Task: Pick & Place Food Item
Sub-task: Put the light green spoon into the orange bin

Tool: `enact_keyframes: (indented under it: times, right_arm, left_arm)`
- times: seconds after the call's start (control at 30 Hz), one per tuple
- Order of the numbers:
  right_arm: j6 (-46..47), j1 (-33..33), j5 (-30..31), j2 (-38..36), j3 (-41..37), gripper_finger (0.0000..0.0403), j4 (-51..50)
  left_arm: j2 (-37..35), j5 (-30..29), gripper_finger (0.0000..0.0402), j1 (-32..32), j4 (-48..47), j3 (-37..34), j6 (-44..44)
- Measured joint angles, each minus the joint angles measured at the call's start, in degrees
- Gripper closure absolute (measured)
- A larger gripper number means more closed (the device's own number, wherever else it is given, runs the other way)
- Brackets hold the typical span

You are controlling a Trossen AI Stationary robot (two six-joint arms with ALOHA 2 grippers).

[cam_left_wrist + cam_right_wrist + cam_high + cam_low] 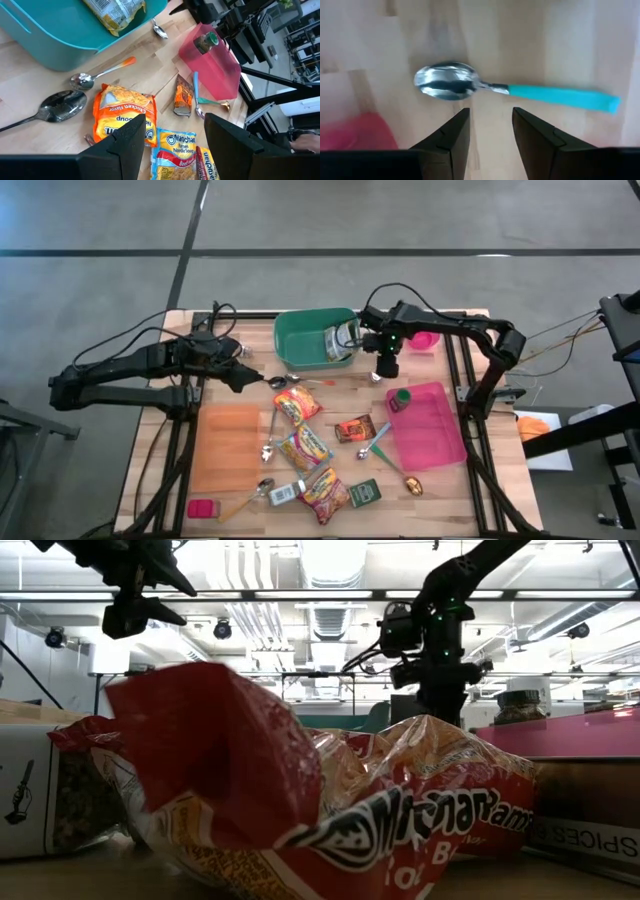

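Several ramen packets lie flat on the wooden table: an orange chicken one, a yellow one and a red one. Another yellow packet lies inside the green bin. My right gripper points down, open, just right of the bin, above a teal-handled spoon and clear of it. My left gripper hovers open left of the bin, above the table, with nothing between its fingers.
A pink tray at the right carries a green-capped bottle. An orange board lies at the left. Spoons, a small brown packet and small boxes are scattered between them. A pink bowl sits at the far right.
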Motion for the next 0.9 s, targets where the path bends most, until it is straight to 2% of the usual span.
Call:
enact_keyframes:
  times: [0.1, 0.4, 0.53, 0.77, 0.9]
  right_arm:
    - [-3.3, 0.9, -2.1, 0.0, 0.0, 0.0234, 0.0]
    - [-21.2, 4.1, -1.8, 0.0, -0.3, 0.0157, -0.1]
    - [-26.5, 4.3, -1.7, 0.0, -0.6, 0.015, 1.1]
    - [-28.6, 4.3, -1.6, 0.0, -2.1, 0.0149, 3.8]
    - [-28.9, 4.3, 1.7, 0.0, -4.3, 0.0149, 6.7]
  left_arm:
    - [0.0, 0.0, 0.0197, 0.0, 0.0, 0.0, 0.0]
    - [0.0, 0.0, 0.0197, 0.0, 0.0, 0.0, 0.0]
    - [0.0, 0.0, 0.0197, 0.0, 0.0, 0.0, 0.0]
    - [0.0, 0.0, 0.0197, 0.0, 0.0, 0.0, 0.0]
    - [0.0, 0.0, 0.0197, 0.0, 0.0, 0.0, 0.0]
